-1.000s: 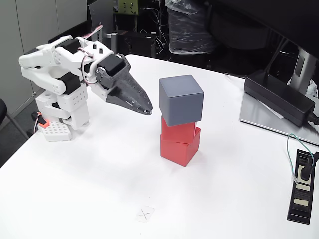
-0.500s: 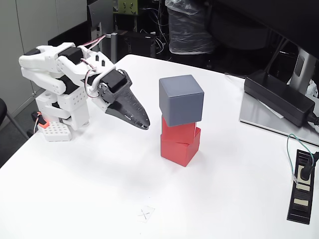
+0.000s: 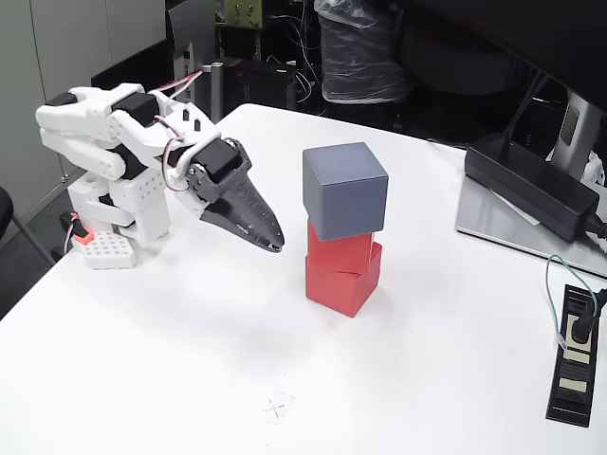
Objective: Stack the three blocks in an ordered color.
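Hand [image 3: 273,243] closed, empty, tip angled down-right above bench [image 3: 190,332], left of stack: grey block [image 3: 344,190] atop two red blocks [image 3: 342,265], no contact

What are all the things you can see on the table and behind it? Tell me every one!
grey block: one, slate grey, top of the stack, mid-table.
red blocks: two, bright red, stacked under the grey one; the lower one is turned a little.
power brick: one, black, right side, on a grey slab.
grey slab: one, flat, right edge of the table.
power strip: one, black, lower right, with a green cable plugged in.
cross mark: one, small, on the table near the front.
table: one, white.
clutter: dark equipment and a plastic-wrapped shape behind the table.
robot arm: one, white, left side.
gripper: one, black, shut, pointing towards the stack, not touching.
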Robot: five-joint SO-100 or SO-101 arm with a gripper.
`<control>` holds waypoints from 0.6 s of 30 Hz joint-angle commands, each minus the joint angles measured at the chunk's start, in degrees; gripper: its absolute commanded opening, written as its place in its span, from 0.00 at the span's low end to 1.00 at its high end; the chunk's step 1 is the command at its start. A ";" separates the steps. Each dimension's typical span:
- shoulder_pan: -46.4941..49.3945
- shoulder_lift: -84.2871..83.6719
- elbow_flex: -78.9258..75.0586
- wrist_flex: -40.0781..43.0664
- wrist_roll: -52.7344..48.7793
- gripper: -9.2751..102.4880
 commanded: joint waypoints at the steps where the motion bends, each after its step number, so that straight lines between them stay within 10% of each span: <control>1: -4.04 0.53 -0.26 -0.44 0.62 0.09; 18: -17.67 0.44 -0.18 -0.44 0.18 0.09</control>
